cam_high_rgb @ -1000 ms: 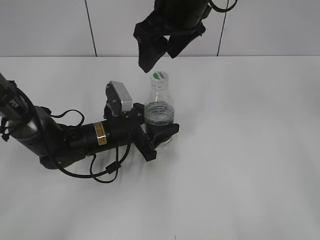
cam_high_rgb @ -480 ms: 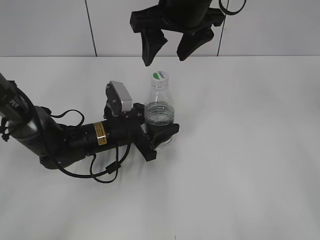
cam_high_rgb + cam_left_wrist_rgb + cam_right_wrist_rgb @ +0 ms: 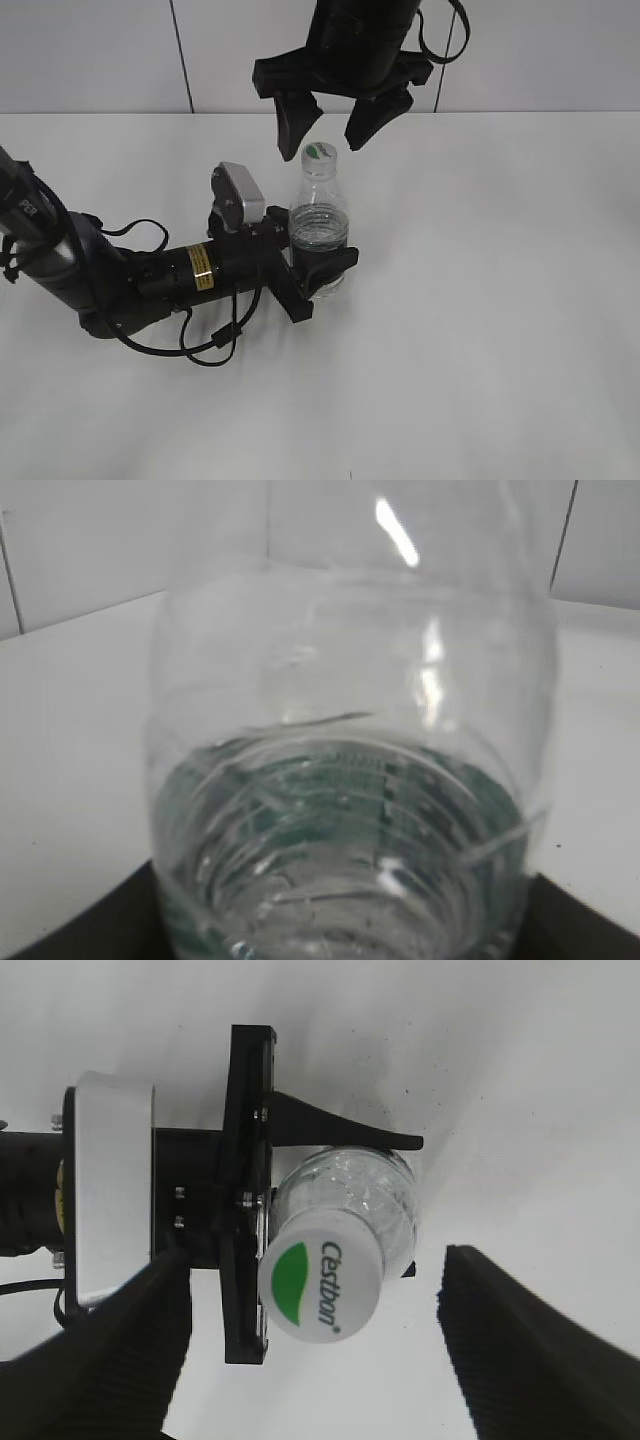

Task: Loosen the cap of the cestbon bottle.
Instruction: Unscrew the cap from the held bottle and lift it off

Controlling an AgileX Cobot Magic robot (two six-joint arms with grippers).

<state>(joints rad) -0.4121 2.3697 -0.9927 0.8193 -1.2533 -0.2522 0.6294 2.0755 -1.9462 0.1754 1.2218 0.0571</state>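
The clear cestbon bottle (image 3: 318, 225) stands upright on the white table, with its white cap (image 3: 320, 153) and green mark on top. My left gripper (image 3: 322, 272) is shut on the bottle's lower body; the left wrist view is filled by the bottle (image 3: 345, 780). My right gripper (image 3: 322, 135) hangs open just above the cap, one finger on each side, not touching it. In the right wrist view the cap (image 3: 320, 1276) sits between the open fingers (image 3: 115, 1350), about midway.
The left arm (image 3: 140, 275) lies low across the table from the left, with a looped cable (image 3: 215, 345) beside it. A white tiled wall (image 3: 100, 50) stands behind the table.
My right gripper has turned about its axis and come down, so its fingers now straddle the cap. The bottle and left arm have not moved.
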